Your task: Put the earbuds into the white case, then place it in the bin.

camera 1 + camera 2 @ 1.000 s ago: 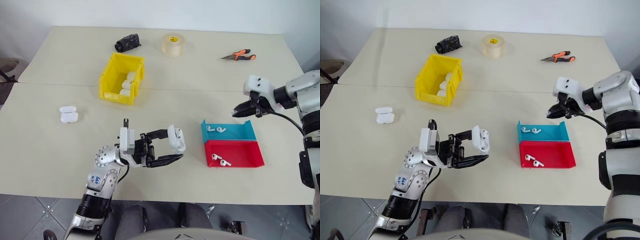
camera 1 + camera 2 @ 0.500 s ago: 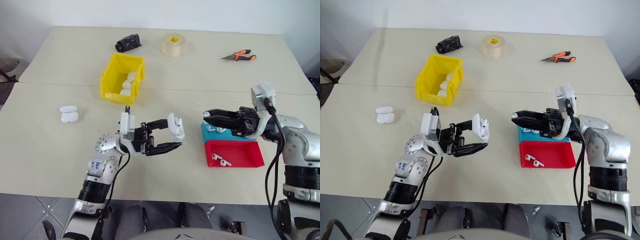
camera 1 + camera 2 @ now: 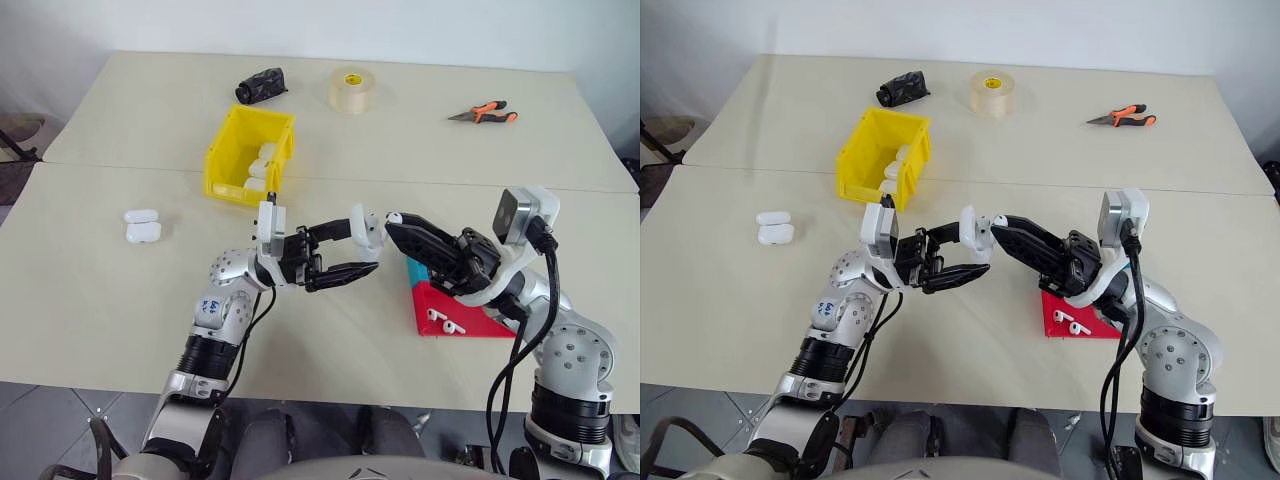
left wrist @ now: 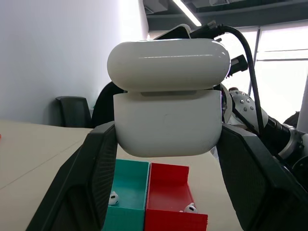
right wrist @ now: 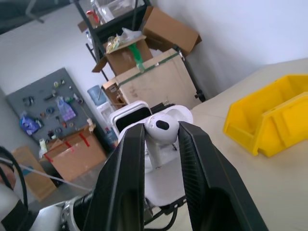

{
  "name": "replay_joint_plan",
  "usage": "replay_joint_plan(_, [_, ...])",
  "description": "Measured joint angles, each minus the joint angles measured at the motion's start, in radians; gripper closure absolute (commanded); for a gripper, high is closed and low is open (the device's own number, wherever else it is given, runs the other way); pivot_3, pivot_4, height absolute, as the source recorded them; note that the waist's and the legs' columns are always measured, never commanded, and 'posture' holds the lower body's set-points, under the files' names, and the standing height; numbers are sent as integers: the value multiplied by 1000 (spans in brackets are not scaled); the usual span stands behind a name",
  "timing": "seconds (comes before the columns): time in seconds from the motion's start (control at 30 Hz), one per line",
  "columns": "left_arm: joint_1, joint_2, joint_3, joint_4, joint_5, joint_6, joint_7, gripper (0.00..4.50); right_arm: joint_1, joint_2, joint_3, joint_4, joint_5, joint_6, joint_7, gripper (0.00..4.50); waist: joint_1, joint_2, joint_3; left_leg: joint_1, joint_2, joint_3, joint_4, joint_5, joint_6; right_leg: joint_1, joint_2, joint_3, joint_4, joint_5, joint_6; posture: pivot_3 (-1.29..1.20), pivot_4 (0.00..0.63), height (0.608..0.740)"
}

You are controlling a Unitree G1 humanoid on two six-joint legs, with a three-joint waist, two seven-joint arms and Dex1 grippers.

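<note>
Head views: the left gripper [image 3: 345,252] holds the case [image 3: 366,227] above the table [image 3: 100,300], its 2 fingers pressed against the case's sides, the lid end facing up. The right gripper [image 3: 395,222] points at it from the other side, tips just beside the case, nearly touching. The 2 arms meet head-on in mid-air, so I judge the coming move is a short push from the right gripper straight into the case. The bin [image 3: 247,158] stands farther back on the left arm's side, with white cases already inside; the left arm is the nearer to it. The red tray [image 3: 470,318] with 2 earbuds [image 3: 444,321] lies under the right arm. Another white case lies open, far left.

Left wrist view: the case [image 4: 167,98] sits crosswise between the fingers [image 4: 94,166], long axis spanning from one finger to the other, lid on top and flipped wide open. The right arm looms close behind it. Below lie the teal tray [image 4: 130,190] and the red tray.

Right wrist view: the right fingers [image 5: 126,168] pinch 1 earbud [image 5: 159,132], bulb between the fingertips, stem pointing down toward the case. The case [image 5: 166,173] lies directly ahead, just past the bud. The bin shows beyond, off to the side.
</note>
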State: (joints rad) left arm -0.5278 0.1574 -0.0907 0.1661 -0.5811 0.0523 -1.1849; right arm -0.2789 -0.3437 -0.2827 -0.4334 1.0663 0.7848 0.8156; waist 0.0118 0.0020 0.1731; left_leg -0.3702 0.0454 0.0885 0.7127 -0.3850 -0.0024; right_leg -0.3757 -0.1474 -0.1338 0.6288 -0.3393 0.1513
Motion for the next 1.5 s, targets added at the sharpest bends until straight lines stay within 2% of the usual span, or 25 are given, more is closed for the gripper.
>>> replay_joint_plan(0.53, [4,0,-1,2,23,4,-4,1525,71,-7,107,4,-34,-112,27,3521,1,0,0,0,0,0,0,0,0,0,0,0,0,0,0,0,150,740])
replay_joint_plan(0.7, [26,2,-2,2,35,14,3,1525,97,-86,128,14,-72,-129,74,3521,2,0,0,0,0,0,0,0,0,0,0,0,0,0,0,0,150,740])
replay_joint_plan(0.83, [26,4,2,2,38,22,2,1525,84,-123,132,20,-57,-112,101,2612,2,0,0,0,0,0,0,0,0,0,0,0,0,0,0,0,150,740])
replay_joint_plan(1.03, [27,10,16,1,38,31,16,1525,53,-132,146,49,-57,-128,138,709,4,0,0,0,0,0,0,0,0,0,0,0,0,0,0,0,150,740])
replay_joint_plan(1.1, [30,29,16,-23,38,37,18,1525,55,-167,151,66,-89,-132,147,108,9,0,0,0,0,0,0,0,0,0,0,0,-1,0,0,0,150,740])
replay_joint_plan(1.23, [62,122,15,-113,69,47,37,1525,58,-244,151,135,-185,-170,175,108,8,0,0,0,0,1,0,0,0,0,0,1,-1,0,0,0,150,740])
replay_joint_plan(1.27, [73,151,15,-121,87,52,42,1525,58,-260,146,148,-198,-178,185,298,6,0,0,1,0,1,-1,0,0,0,0,1,-1,0,0,0,150,740])
replay_joint_plan(1.37, [109,275,5,-146,179,69,68,1525,39,-332,146,200,-265,-211,238,1131,2,0,0,1,0,1,-2,0,0,0,0,1,-1,0,0,0,150,740])
replay_joint_plan(1.5, [101,327,-18,-193,247,98,101,1525,-37,-354,177,211,-302,-217,271,2516,7,0,0,0,0,1,-1,0,0,0,0,1,-1,0,0,0,150,740])
